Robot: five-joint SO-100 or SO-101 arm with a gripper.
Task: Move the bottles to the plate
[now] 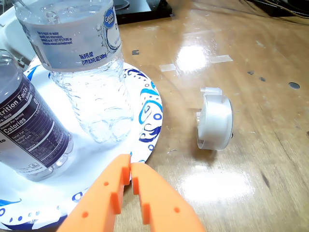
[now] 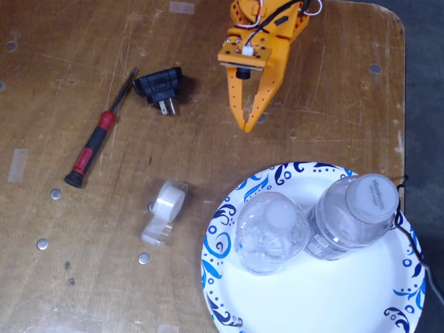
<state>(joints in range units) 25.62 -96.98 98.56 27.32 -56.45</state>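
In the fixed view, left to right: a red-handled screwdriver (image 2: 96,148) lies slantwise on the wooden bench (image 2: 83,62) at about nine o'clock of the picture; a black plug adapter (image 2: 161,87) sits just beside its tip, toward eleven o'clock; a clear tape roll (image 2: 164,211) lies at about seven o'clock, well apart from both and just outside the plate's rim; the orange end effector (image 2: 250,125) hangs at twelve o'clock, fingertips pointing toward six o'clock, apart from the plate and empty, its two fingers drawn together so that only a sliver shows between the tips; the plate (image 2: 277,309), white with blue swirls, fills the five o'clock corner; both bottles stand upright on it, side by side and touching or nearly so, the left bottle (image 2: 270,230) at the plate's ten o'clock, the right bottle (image 2: 354,213) at its one o'clock.

In the wrist view, left to right: a bottle with a dark nutrition label (image 1: 30,126) stands at nine o'clock on the plate (image 1: 145,118); a second bottle with a blue-and-white label (image 1: 79,58) stands at eleven o'clock, also on the plate; the end effector (image 1: 130,166) enters from six o'clock, tips meeting over the plate's rim, holding nothing; the tape roll (image 1: 215,121) rests on its edge at three o'clock on the bare bench (image 1: 251,53), clear of the plate.
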